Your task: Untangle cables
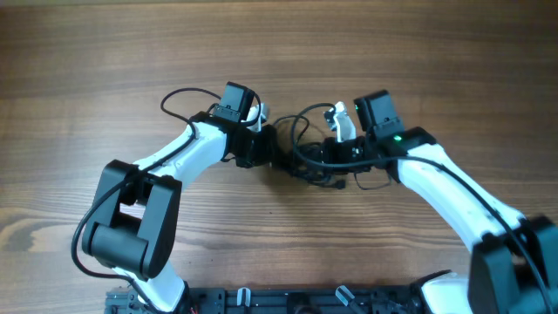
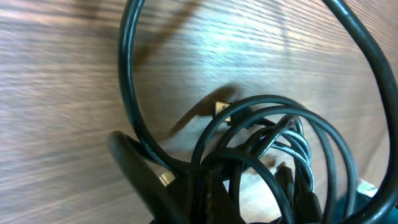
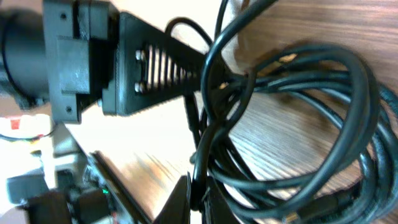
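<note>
well, knotted black cables [image 1: 302,162], looped, clenched by l hand [image 1: 264,146] & r hand [image 1: 330,153].

left gripper [image 1: 260,146] and right gripper [image 1: 330,155] half lost among the cables [image 1: 301,163], grip unclear

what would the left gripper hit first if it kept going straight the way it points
The cables: the clump sits right at the left gripper tips; the right gripper seems just beyond, depth unclear.
</note>
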